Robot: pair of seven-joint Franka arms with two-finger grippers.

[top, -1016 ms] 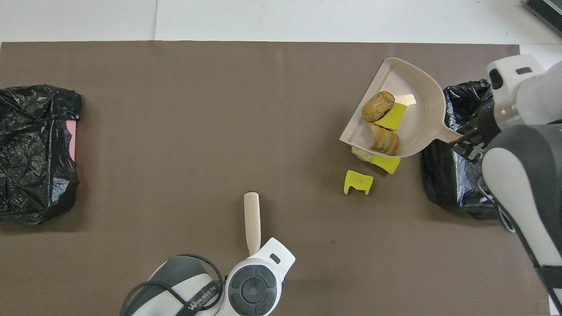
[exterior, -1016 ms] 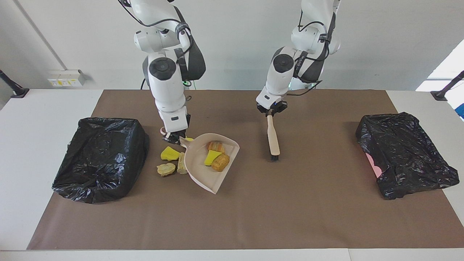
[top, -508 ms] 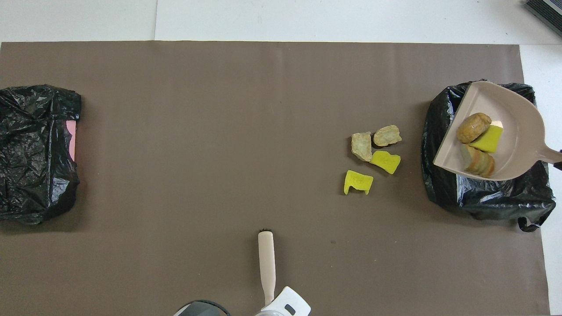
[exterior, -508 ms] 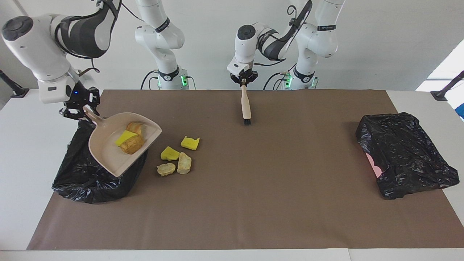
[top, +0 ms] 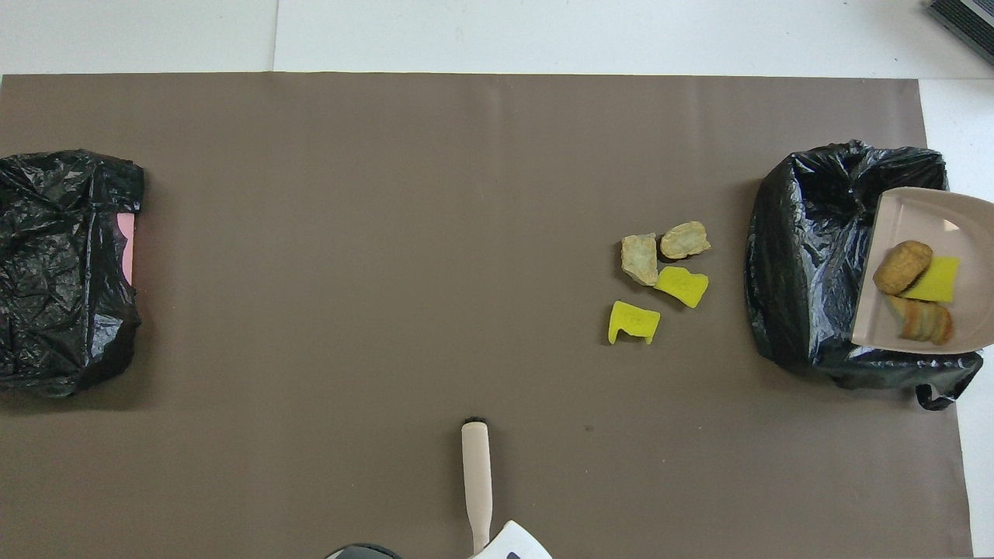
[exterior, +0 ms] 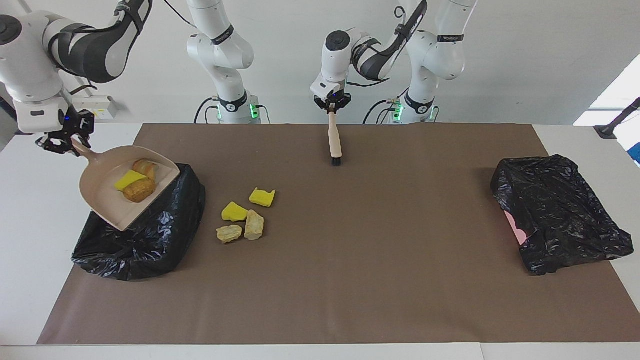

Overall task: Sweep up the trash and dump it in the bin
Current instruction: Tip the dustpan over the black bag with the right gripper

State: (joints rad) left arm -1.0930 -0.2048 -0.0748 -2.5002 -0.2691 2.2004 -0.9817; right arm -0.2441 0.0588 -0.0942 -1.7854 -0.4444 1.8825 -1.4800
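We start at the right arm's end of the table. There the right gripper [exterior: 62,142] is clamped tight on the handle of the beige dustpan [exterior: 107,205] and holds it up over the black bin [exterior: 165,235]. Three bits of trash sit in the pan: a yellow spongy chunk [exterior: 129,180], a round brown bready lump [exterior: 139,190] and a stripy golden one [exterior: 145,167]. They lie close to the pan's open edge. We think the tip into the bin comes next. The pan hangs over the bin's outer edge, not its middle, so if it tips the wrong way the lumps could roll out onto the table. The bin's bag looks soft and floppy, so the pan could catch on it too. Next come four more bits on the brown mat [exterior: 375,250], just beside the bin: two bright yellow chunks [exterior: 262,197] [exterior: 234,212] and two pale tan crumbly lumps [exterior: 254,225] [exterior: 228,233]. They look light and bumpy, so they may bounce away when swept. Then comes the left gripper [exterior: 332,106], shut tight on the brush [exterior: 334,142], which hangs bristles down over the mat near the robots, well apart from the trash. This arm waits. Last, a second black bin [exterior: 560,210] sits at the left arm's end of the table.
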